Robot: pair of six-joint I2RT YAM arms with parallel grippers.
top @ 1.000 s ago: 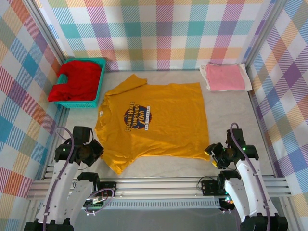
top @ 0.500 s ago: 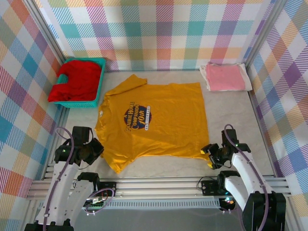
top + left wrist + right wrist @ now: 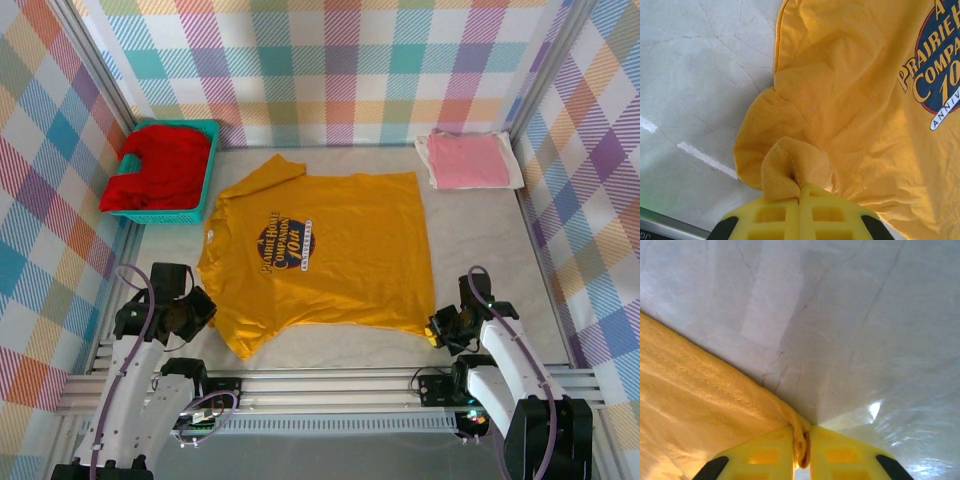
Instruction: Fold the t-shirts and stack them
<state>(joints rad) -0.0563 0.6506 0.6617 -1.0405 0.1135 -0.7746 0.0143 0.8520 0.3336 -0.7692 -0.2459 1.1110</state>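
Observation:
The mustard-yellow t-shirt (image 3: 320, 255) with a dark round chest print lies spread flat in the middle of the table. My left gripper (image 3: 200, 310) is shut on its near-left sleeve hem; in the left wrist view the yellow cloth (image 3: 790, 165) bunches out from my left gripper (image 3: 801, 192). At the shirt's near-right bottom corner my right gripper (image 3: 434, 330) is shut on the hem (image 3: 801, 432) that shows pinched in my right gripper (image 3: 802, 450). A folded pink t-shirt (image 3: 468, 160) rests at the back right. A red t-shirt (image 3: 160, 165) fills the teal basket (image 3: 205, 195).
Plaid cloth walls enclose the table on three sides. A metal rail (image 3: 330, 385) runs along the near edge between the arm bases. Bare grey tabletop (image 3: 490, 240) lies to the right of the yellow shirt.
My right gripper moved in onto the shirt's near-right corner and shut on the hem. The left gripper stayed shut on the sleeve.

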